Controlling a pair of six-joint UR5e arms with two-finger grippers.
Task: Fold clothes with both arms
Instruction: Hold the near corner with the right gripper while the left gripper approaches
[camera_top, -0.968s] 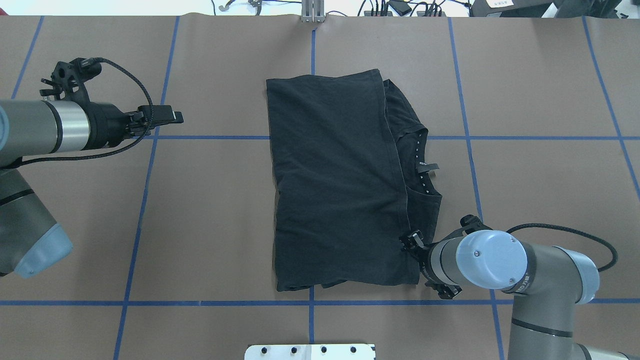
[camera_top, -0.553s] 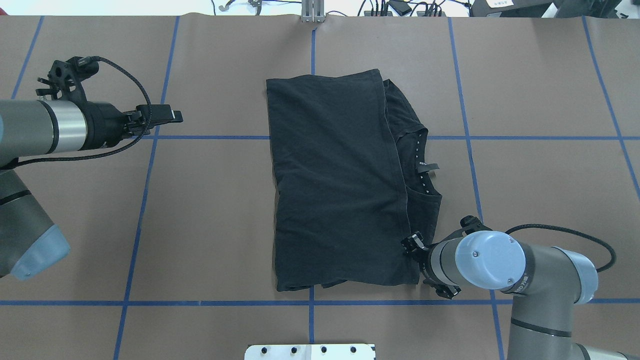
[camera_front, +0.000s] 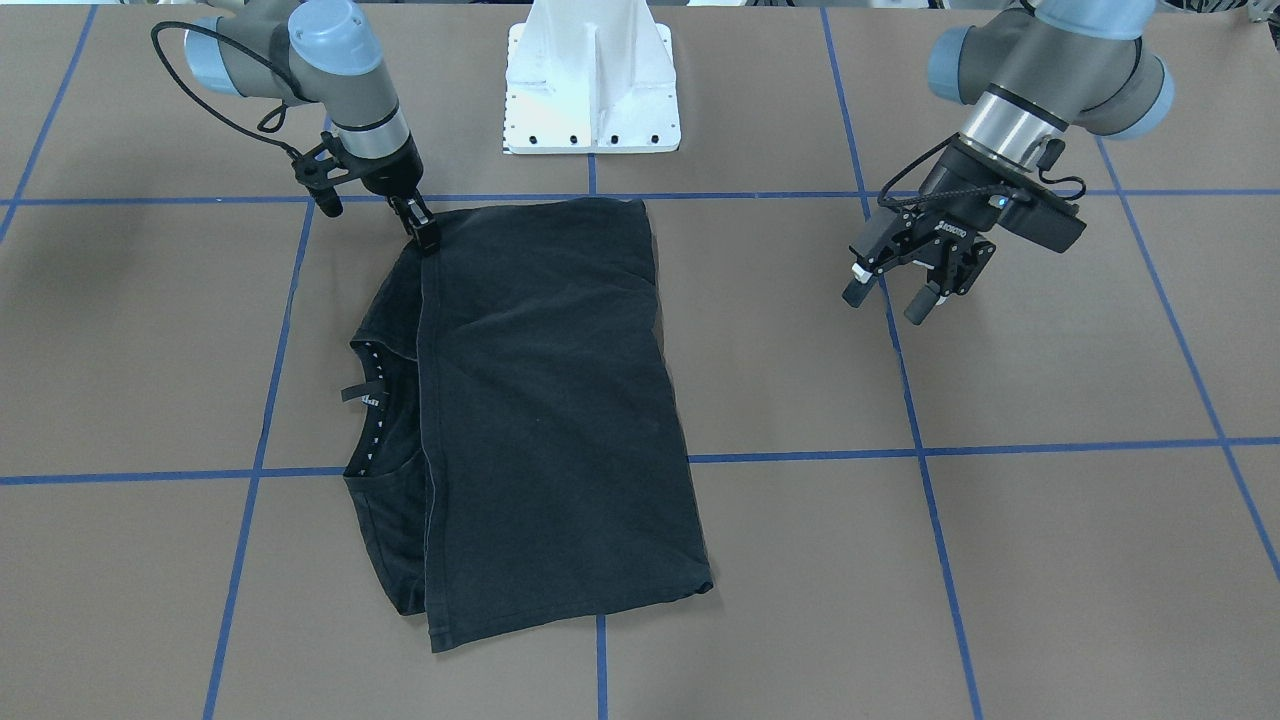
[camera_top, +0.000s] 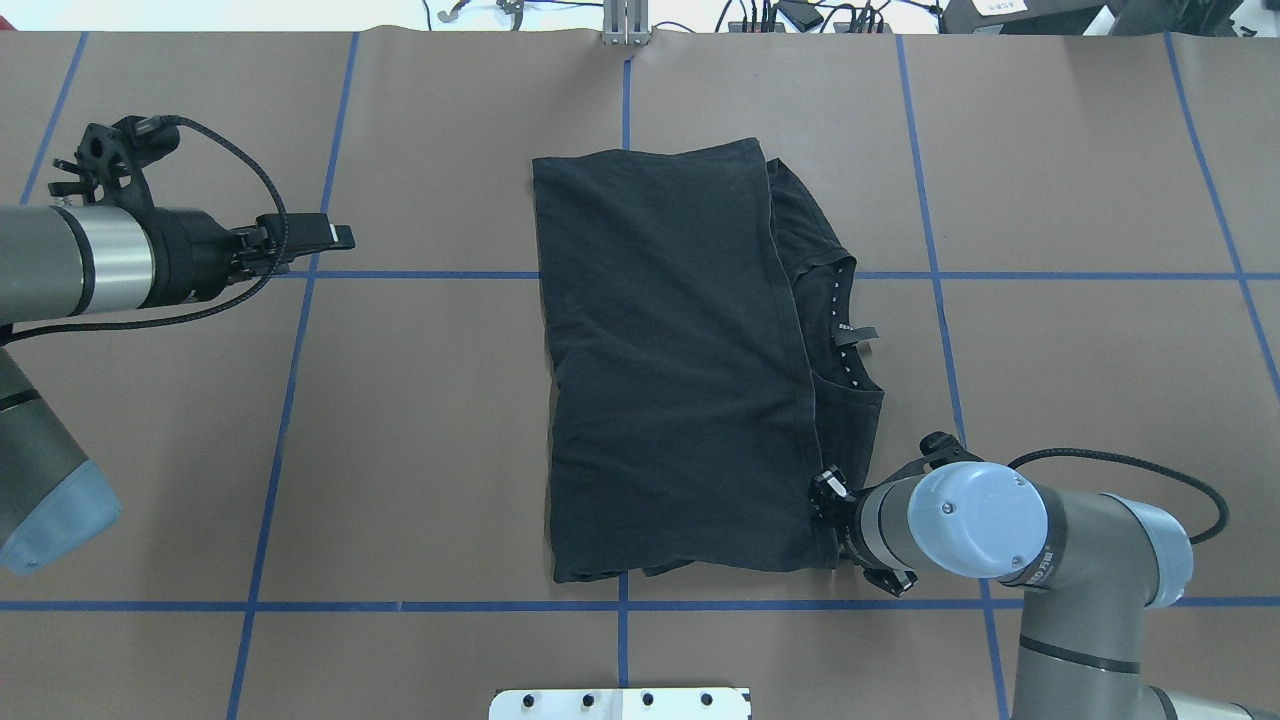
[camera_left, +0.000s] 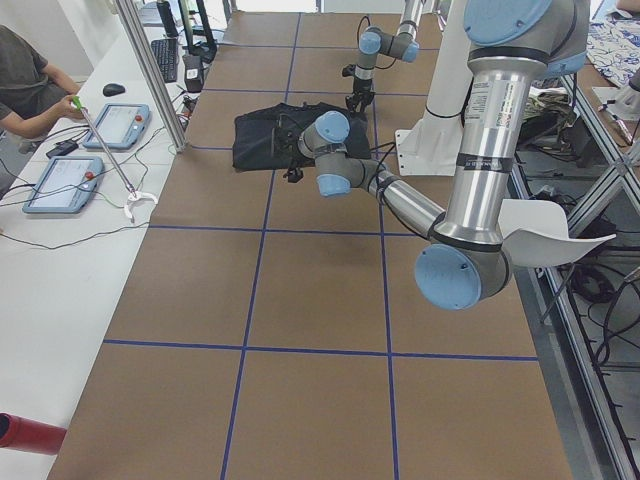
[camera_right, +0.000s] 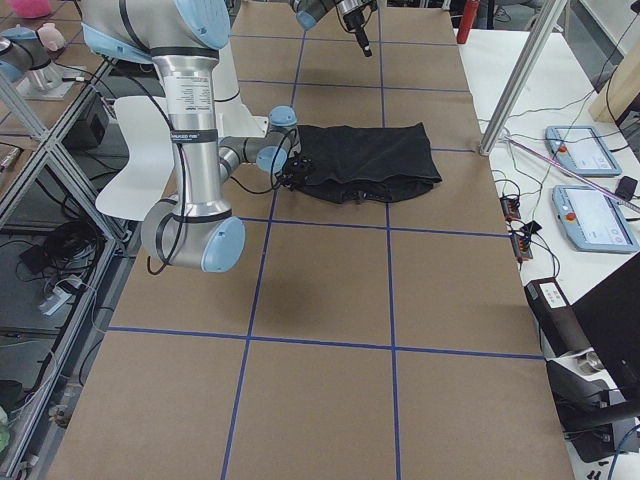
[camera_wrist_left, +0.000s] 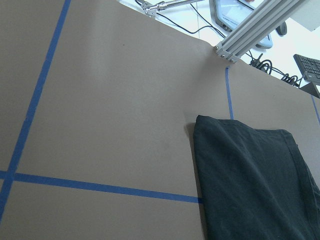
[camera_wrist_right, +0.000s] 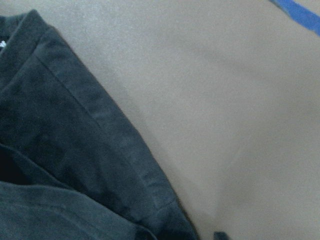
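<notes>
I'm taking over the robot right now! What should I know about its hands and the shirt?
The left gripper is open and empty, hovering well away from the t-shirt.
The right gripper is down at the shirt's corner nearest the robot, on the collar side; I cannot tell whether it grips.
Done: the shirt lies folded over itself, with the collar peeking out.
To do: probably more folds, using both arms.
</notes>
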